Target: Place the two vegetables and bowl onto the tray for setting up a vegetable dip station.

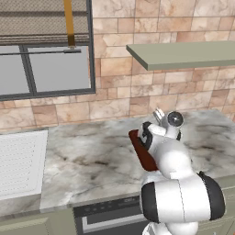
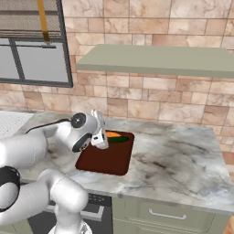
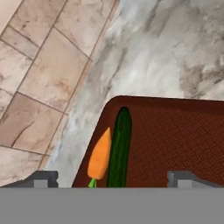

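Note:
The dark reddish-brown tray (image 2: 106, 161) lies on the marble counter; in the left base view only a strip of the tray (image 1: 139, 148) shows behind my arm. At its far edge lie the orange carrot (image 3: 100, 154) and, touching it, a dark green cucumber (image 3: 120, 146), also seen as carrot (image 2: 113, 134) and cucumber (image 2: 120, 139). My gripper (image 3: 113, 178) hovers just above that end of the tray, open and holding nothing, its fingertips (image 3: 43, 178) spread wide. From the side the gripper (image 2: 98, 133) sits left of the vegetables. The bowl is out of view.
A white ribbed panel (image 1: 20, 161) lies at the counter's left end. A green-grey shelf (image 2: 155, 59) juts from the tiled wall above the tray. A window (image 1: 43, 64) is at the upper left. Bare marble (image 2: 183, 155) stretches right of the tray.

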